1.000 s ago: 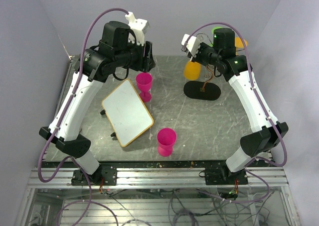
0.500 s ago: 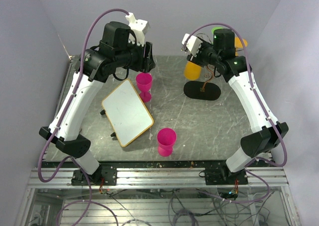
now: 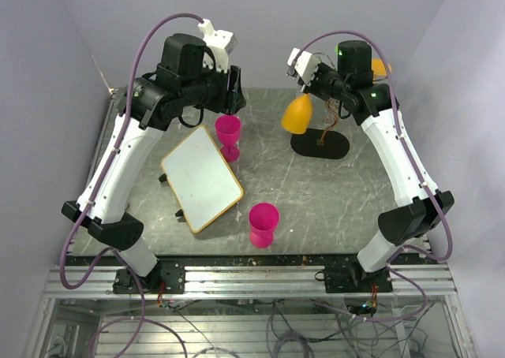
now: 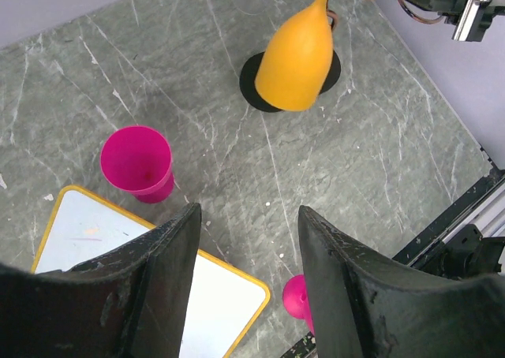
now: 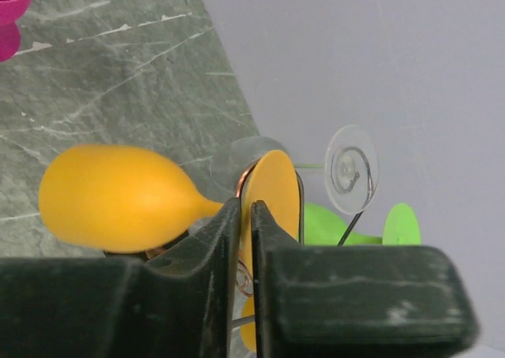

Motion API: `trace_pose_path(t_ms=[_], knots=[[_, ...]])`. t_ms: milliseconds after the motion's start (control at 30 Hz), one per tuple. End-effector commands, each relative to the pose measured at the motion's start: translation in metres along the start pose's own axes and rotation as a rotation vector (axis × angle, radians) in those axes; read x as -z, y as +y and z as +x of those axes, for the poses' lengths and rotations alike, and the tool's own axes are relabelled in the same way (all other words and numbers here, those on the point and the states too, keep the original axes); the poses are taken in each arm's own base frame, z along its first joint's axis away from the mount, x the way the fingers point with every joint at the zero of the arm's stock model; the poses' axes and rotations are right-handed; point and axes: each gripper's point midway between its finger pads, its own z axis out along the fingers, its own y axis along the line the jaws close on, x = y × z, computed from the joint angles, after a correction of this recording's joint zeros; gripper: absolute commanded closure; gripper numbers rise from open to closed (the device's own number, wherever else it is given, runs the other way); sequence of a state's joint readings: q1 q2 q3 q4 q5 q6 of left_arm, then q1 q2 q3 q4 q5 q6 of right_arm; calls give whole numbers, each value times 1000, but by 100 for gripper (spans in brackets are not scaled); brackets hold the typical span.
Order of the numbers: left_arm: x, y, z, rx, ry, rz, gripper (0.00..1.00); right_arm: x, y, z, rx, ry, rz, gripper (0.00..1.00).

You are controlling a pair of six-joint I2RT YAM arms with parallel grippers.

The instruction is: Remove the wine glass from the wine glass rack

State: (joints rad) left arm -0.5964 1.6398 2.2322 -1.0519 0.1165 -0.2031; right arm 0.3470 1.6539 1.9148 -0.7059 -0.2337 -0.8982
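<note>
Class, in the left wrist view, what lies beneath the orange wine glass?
The rack's flat black base shows either side of the orange wine glass, on the grey table. The bowl covers the base's middle.

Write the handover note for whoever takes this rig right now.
The right gripper is shut on the foot of the orange wine glass. The bowl is tilted out over the table, left of the wine glass rack base.
The left gripper is open and empty, above a pink glass by the whiteboard.
Done: glass gripped and tilted.
Left: the stem lies close to a wire curl, and I cannot tell if it is free. Probably draw it clear, then set it down.
</note>
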Motion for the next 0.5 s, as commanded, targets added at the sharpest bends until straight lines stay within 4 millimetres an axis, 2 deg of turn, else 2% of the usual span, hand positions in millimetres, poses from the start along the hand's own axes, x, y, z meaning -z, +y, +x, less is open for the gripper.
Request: trace_pose_path(t_ms=[0, 100, 467], knots=[[17, -3, -14, 2, -53, 11, 37, 8, -3, -9, -5, -20, -2, 95], [17, -5, -15, 0, -57, 17, 37, 9, -5, -8, -2, -17, 5, 99], [12, -6, -16, 0, -58, 30, 37, 9, -11, -10, 41, -30, 40, 100]])
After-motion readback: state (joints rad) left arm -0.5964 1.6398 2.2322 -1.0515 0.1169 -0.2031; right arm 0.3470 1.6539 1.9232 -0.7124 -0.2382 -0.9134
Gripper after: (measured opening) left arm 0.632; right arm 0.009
